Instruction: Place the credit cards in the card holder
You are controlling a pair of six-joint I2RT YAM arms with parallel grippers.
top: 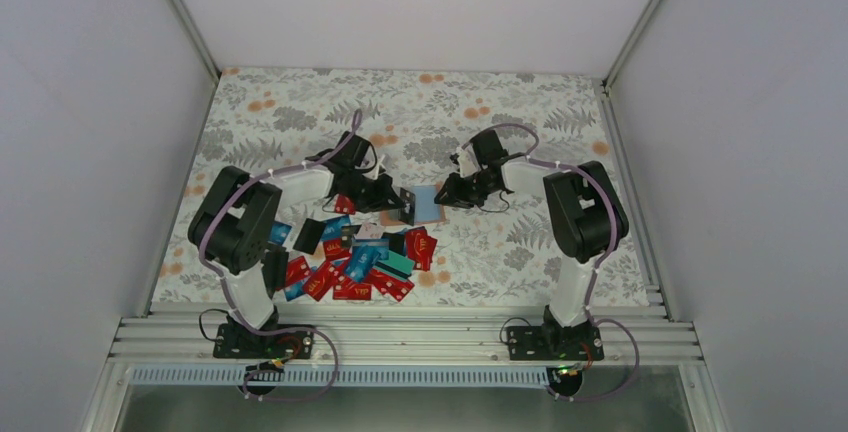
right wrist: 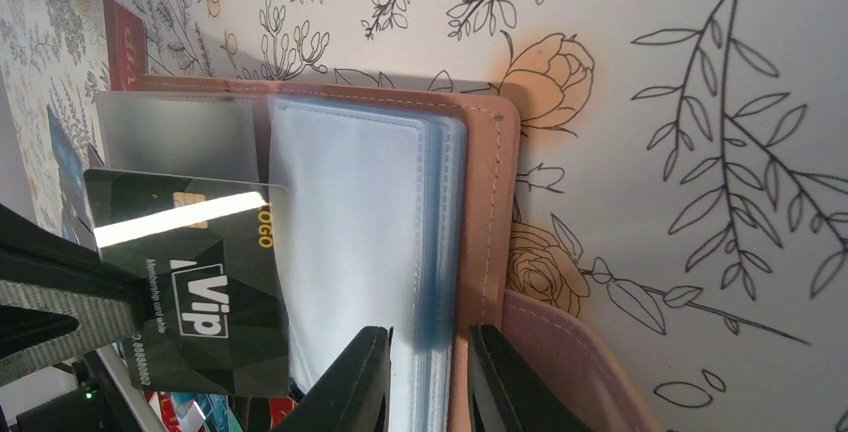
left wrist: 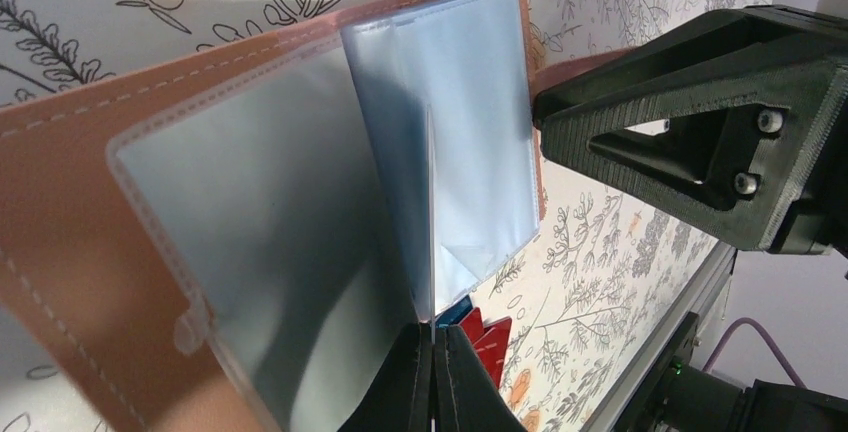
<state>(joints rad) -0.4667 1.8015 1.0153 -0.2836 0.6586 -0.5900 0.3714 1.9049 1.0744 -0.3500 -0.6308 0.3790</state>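
Pose | left gripper (left wrist: 433, 377) gripped black card (right wrist: 200, 282) over card holder (right wrist: 488, 182) | right gripper (right wrist: 428, 382) part open at card holder's edge

— Any lettering to read?
— On the black card (right wrist: 190, 282) pinched in the left claw (left wrist: 433, 372): "Vip" in a white box, gold "OGO" near its chip.
— Anything else?
— Small white print and a digit row starting 8888 beside "Vip"; the rest is too fine.
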